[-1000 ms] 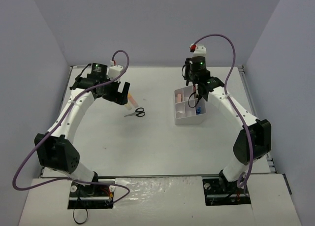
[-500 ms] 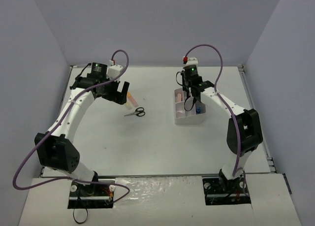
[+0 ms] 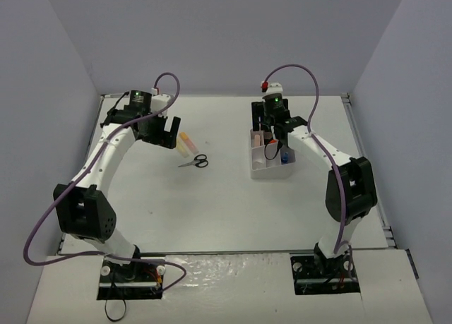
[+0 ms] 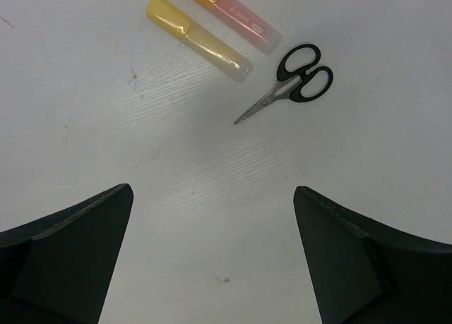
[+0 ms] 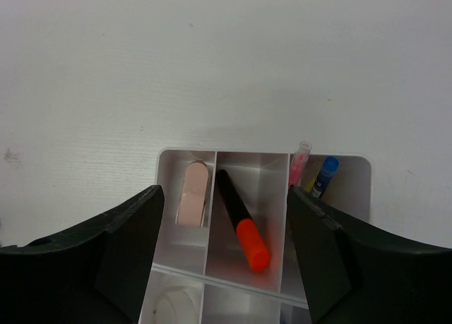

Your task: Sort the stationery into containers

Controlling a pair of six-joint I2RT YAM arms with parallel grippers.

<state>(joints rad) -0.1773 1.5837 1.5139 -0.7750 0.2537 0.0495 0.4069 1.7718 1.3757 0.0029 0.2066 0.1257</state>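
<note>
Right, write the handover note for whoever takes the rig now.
Left gripper: jaws open, empty, above the table near the loose items.
Right gripper: jaws open, empty, over the tray.
Done: eraser, orange-capped pen, pink pen and blue-capped bottle sit in tray compartments.
To do: yellow highlighter, pink highlighter and scissors lie on the table.
</note>
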